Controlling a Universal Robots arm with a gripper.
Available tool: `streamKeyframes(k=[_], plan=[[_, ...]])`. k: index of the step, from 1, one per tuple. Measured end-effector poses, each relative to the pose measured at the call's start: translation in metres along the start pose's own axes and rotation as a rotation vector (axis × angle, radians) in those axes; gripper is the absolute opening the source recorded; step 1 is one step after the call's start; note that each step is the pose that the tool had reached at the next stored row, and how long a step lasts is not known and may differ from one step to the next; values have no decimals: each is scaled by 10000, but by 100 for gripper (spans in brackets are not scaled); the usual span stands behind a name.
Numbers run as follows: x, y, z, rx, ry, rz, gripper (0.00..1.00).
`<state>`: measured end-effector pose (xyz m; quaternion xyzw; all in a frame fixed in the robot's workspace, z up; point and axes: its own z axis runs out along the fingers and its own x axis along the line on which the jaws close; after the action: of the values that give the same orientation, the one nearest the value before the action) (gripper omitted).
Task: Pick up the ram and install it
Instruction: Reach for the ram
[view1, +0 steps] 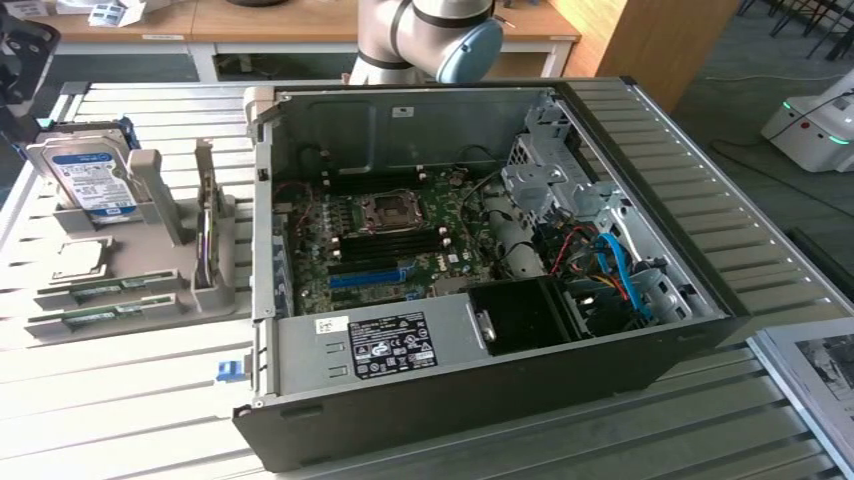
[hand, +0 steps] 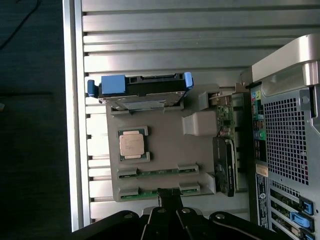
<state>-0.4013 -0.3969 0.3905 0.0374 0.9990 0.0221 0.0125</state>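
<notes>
Two green ram sticks lie flat in slots of a grey parts holder (view1: 134, 255), one (view1: 114, 288) just behind the other (view1: 83, 318), on the exterior view's left. In the wrist view the same two sticks (hand: 155, 172) (hand: 142, 193) lie side by side below the camera. My gripper (hand: 170, 196) hangs above the holder, its dark fingers together and shut on nothing, their tips over the middle of the outer stick. The open computer case (view1: 694, 300) lies on its side with the motherboard (view1: 380, 240) and its black memory slots exposed.
The holder also carries a hard drive with blue rails (hand: 140, 87), a square silver processor (hand: 132, 145) and a card standing on edge (hand: 225, 165). The arm's elbow (view1: 434, 35) sits behind the case. A blue slot strip (view1: 363, 277) lies on the motherboard. The slatted metal table (view1: 134, 400) surrounds everything.
</notes>
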Motion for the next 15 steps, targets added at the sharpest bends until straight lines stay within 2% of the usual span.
streamKeyframes(k=[7,15], plan=[[3,7,0,0,1,0,10],[-2,-49,-2,1,2,0,10]])
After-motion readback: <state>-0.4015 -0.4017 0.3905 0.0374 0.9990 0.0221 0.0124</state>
